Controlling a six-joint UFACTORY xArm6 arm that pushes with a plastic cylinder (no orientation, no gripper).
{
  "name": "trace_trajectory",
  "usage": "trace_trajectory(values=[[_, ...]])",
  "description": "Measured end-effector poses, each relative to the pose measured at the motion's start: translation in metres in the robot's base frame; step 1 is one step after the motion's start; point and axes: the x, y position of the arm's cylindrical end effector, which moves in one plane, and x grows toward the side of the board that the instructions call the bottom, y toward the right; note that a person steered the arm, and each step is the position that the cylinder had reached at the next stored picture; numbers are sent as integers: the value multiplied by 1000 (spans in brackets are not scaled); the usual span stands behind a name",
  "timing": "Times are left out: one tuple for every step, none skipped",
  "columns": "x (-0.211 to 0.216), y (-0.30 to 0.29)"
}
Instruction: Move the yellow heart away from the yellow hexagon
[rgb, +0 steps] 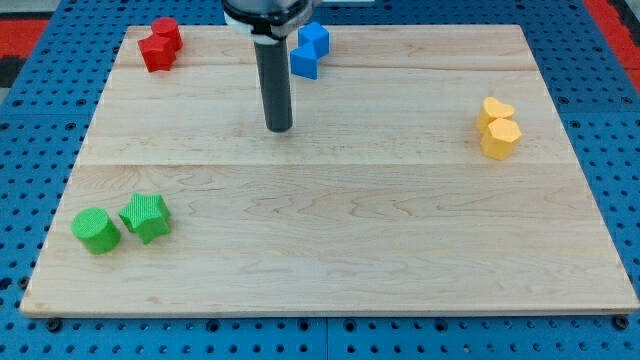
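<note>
Well right of my tip (279, 128), yellow heart (494, 111) touching yellow hexagon (501, 138); no pincer visible.

The rod (277, 85) stands just left of the blue blocks (310, 50); its top is cropped.

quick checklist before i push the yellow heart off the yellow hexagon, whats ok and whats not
1. My tip visible: ok, near the view's top centre.
2. Tip at the yellow heart: not ok, it stands far to the view's left of it.
3. Heart apart from the yellow hexagon: not ok, they touch, heart toward the view's top.
4. Path from tip to heart free of blocks: ok, the blue blocks sit above the line.
5. Room to push the heart toward the view's top: ok, bare board there.
6. Red blocks and green blocks out of the way: ok.
</note>
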Motion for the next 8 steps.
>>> trace_trajectory(values=[[47, 9], [96, 6], [143, -1], [165, -50], [175, -97], [180, -92], [157, -13], [116, 137]])
